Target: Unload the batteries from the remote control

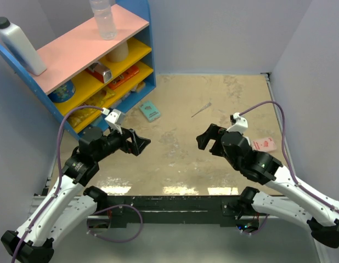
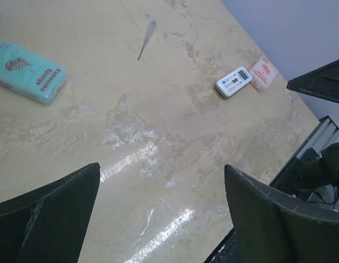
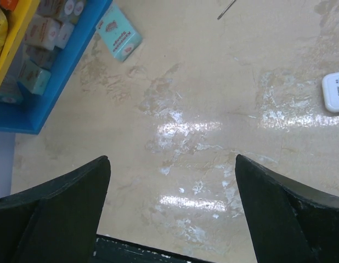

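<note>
Left claw (image 1: 141,144) and right claw (image 1: 205,142) hang spread over the beige marbled table (image 1: 175,164), top view. Left wrist: jaws wide, small white rectangular remote control (image 2: 233,81) just beside a pink packet (image 2: 263,74). Right wrist: jaws wide, remote at right edge.

We read "Kamenoko Sponge" on the teal box (image 2: 28,71) on the table (image 2: 158,60). The remote control (image 2: 233,81) had words too small to read.

Bare beige marbled surface (image 1: 175,159) spreads between left pincer (image 1: 143,143) and right pincer (image 1: 204,139); beyond, a flat teal sponge box (image 1: 150,111) lies beside the blue-framed shelf unit (image 1: 145,11).
</note>
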{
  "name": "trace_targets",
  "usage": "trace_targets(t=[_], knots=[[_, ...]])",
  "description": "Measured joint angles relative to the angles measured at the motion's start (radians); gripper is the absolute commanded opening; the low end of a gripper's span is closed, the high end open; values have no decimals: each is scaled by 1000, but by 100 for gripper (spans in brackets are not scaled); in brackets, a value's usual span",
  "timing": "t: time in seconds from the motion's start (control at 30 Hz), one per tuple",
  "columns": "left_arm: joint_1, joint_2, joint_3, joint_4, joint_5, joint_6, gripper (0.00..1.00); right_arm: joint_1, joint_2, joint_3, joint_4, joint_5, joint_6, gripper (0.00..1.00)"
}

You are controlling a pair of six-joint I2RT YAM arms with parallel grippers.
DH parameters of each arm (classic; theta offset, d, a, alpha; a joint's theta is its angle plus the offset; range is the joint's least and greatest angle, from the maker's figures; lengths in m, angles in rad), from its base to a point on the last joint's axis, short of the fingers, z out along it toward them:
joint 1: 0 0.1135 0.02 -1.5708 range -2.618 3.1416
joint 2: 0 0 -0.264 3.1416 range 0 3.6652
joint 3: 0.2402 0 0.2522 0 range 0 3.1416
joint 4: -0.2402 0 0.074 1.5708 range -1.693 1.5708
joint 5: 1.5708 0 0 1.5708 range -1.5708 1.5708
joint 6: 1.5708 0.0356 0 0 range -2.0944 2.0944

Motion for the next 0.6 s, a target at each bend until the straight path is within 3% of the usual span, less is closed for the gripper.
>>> trace_targets(t=[0.33,0.6], knots=[[0,0,0,0,0,0,98,0,40,15,-107,105,116,98],[0,0,0,0,-1,0,98,0,154,121,-347,242,416,91]])
